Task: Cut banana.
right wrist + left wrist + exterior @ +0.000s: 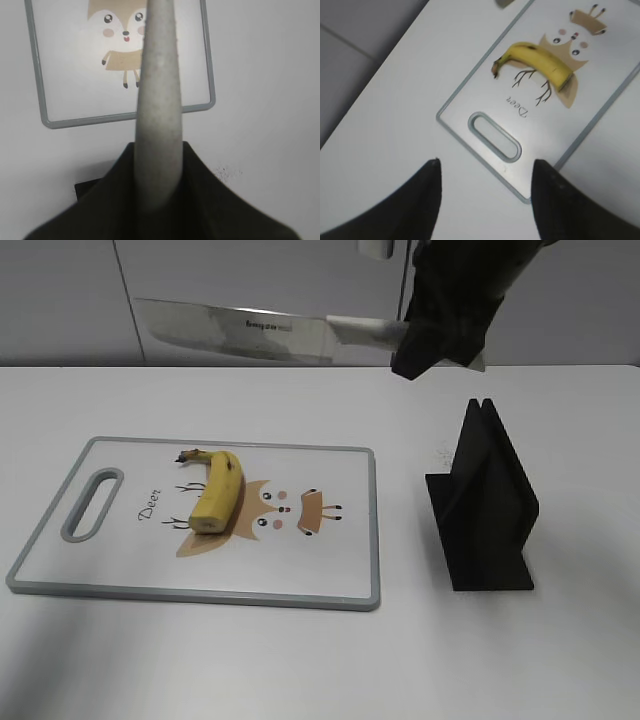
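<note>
**Banana on the board, knife held above**

Banana (215, 492) lies uncut at centre-left of the exterior frame, on a white cutting board (330, 585) with a grey rim, partly covering the deer print (285, 515). Stem tip points toward the upper left, blunt end toward the bottom. Board rests flat on a white table (300, 670); pale wall panels behind.

Bare table surrounds the board on all sides. A black knife stand (485, 505) sits right of it, apart.

Right gripper (445, 310), upper right, is clamped on the knife (260, 335), whose blade reaches left, high over the board. Left gripper (485, 195) hangs over the board's handle slot, fingers spread, holding nothing.
</note>
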{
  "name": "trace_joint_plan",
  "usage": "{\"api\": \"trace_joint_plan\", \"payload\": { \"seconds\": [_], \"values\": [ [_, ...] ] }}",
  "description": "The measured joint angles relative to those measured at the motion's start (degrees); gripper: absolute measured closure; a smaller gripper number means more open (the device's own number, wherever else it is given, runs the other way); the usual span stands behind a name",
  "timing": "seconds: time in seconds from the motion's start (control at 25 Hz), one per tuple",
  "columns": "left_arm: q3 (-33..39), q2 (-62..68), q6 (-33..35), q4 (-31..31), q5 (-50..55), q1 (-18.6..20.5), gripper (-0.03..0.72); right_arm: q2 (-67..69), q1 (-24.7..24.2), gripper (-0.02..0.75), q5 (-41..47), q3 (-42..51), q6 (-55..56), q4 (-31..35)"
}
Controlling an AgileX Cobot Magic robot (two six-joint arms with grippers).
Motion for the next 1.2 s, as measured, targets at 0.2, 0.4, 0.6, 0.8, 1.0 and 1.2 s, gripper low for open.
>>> {"api": "trace_joint_plan", "payload": {
  "seconds": [0.2,0.4,0.6,0.8,1.0,1.2],
  "values": [
    [-6.0,8.0,14.8,-6.3,1.9,0.0,0.149,3.2,1.7,0.568,-0.1,-0.8,-2.4,1.2],
    [-7.6,13.3,20.8,-10.4,1.9,0.0,0.149,5.5,3.9,0.568,-2.2,-0.9,-4.2,1.2],
    [-7.6,18.6,21.9,-10.5,1.9,-0.2,0.149,7.8,6.4,0.568,-3.4,-1.2,-4.6,1.4],
    [-7.6,21.5,22.0,-8.7,1.8,-2.7,0.154,11.2,8.1,0.568,-4.2,-1.6,-4.8,1.5],
    [-7.0,23.2,22.0,-5.2,1.8,-6.0,0.168,13.4,8.2,0.568,-4.8,-2.2,-4.9,1.7],
    [-1.2,23.3,22.2,-3.4,-1.9,-6.5,0.17,13.4,8.2,0.568,-4.9,-2.3,-4.9,1.4]
  ]
}}
